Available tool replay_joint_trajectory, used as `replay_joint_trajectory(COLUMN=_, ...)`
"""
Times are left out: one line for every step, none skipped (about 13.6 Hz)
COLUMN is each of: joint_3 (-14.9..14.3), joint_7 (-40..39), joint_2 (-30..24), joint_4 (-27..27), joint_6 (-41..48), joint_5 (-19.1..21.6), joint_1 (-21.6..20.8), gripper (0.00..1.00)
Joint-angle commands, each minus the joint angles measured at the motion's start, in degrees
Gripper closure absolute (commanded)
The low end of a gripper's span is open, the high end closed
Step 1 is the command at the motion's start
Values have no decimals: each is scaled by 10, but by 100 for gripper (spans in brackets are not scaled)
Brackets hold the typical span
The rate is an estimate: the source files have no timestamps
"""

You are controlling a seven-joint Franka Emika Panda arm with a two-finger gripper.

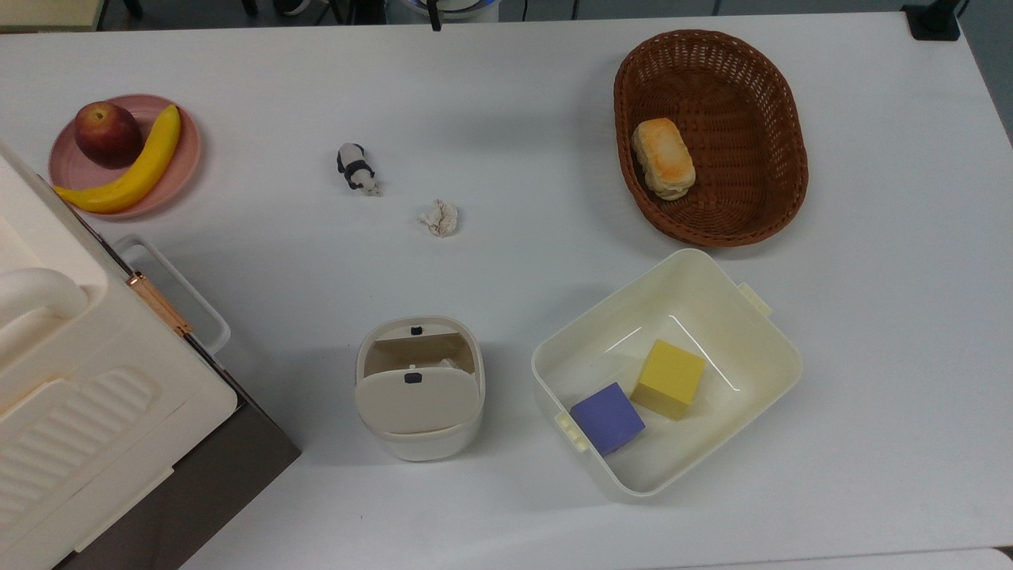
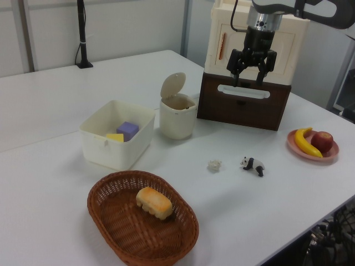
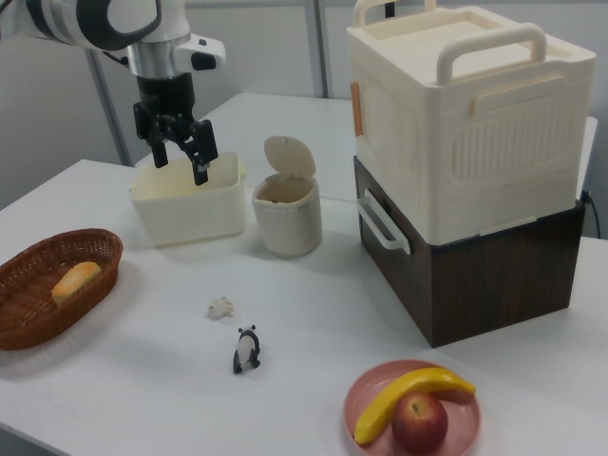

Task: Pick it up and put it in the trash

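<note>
The crumpled off-white paper wad point(image 1: 439, 218) lies on the white table beside a small panda figurine point(image 1: 358, 169). In the left view the wad point(image 2: 214, 165) is well below and in front of my gripper point(image 2: 248, 78). The gripper hangs open and empty, high in the air before the stacked box. In the right view the gripper point(image 3: 180, 166) hovers over the tub side of the table, far from the wad point(image 3: 220, 307). The trash point(image 1: 419, 386) is a small cream bin, lid swung up, brown inside, also in the left view point(image 2: 177, 116) and the right view point(image 3: 287, 209).
A cream tub point(image 1: 681, 455) holds a yellow and a purple block. A wicker basket point(image 1: 736, 95) carries a bread roll. A pink plate point(image 1: 187, 168) bears an apple and a banana. A tall cream box on a dark base point(image 3: 465, 161) stands beside the bin.
</note>
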State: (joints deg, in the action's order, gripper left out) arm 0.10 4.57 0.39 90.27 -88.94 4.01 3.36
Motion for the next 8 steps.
replay_joint_trajectory(joint_3=43, joint_7=-10, joint_2=-11, joint_4=33, joint_6=-19, joint_5=-10, joint_1=19, gripper=0)
replay_joint_trajectory(joint_3=60, joint_7=-7, joint_2=-22, joint_4=84, joint_6=-79, joint_5=-9, joint_1=24, gripper=0)
replay_joint_trajectory(joint_3=71, joint_7=1, joint_2=-32, joint_4=130, joint_6=-148, joint_5=-9, joint_1=22, gripper=0)
replay_joint_trajectory(joint_3=76, joint_7=10, joint_2=-33, joint_4=155, joint_6=-180, joint_5=-9, joint_1=19, gripper=0)
replay_joint_trajectory(joint_3=80, joint_7=24, joint_2=-33, joint_4=179, joint_6=-209, joint_5=-9, joint_1=17, gripper=0)
replay_joint_trajectory(joint_3=80, joint_7=25, joint_2=-33, joint_4=189, joint_6=-222, joint_5=-10, joint_1=16, gripper=0)
replay_joint_trajectory(joint_3=80, joint_7=25, joint_2=-34, joint_4=200, joint_6=-229, joint_5=-10, joint_1=16, gripper=0)
replay_joint_trajectory(joint_3=80, joint_7=25, joint_2=-35, joint_4=212, joint_6=-239, joint_5=-10, joint_1=17, gripper=0)
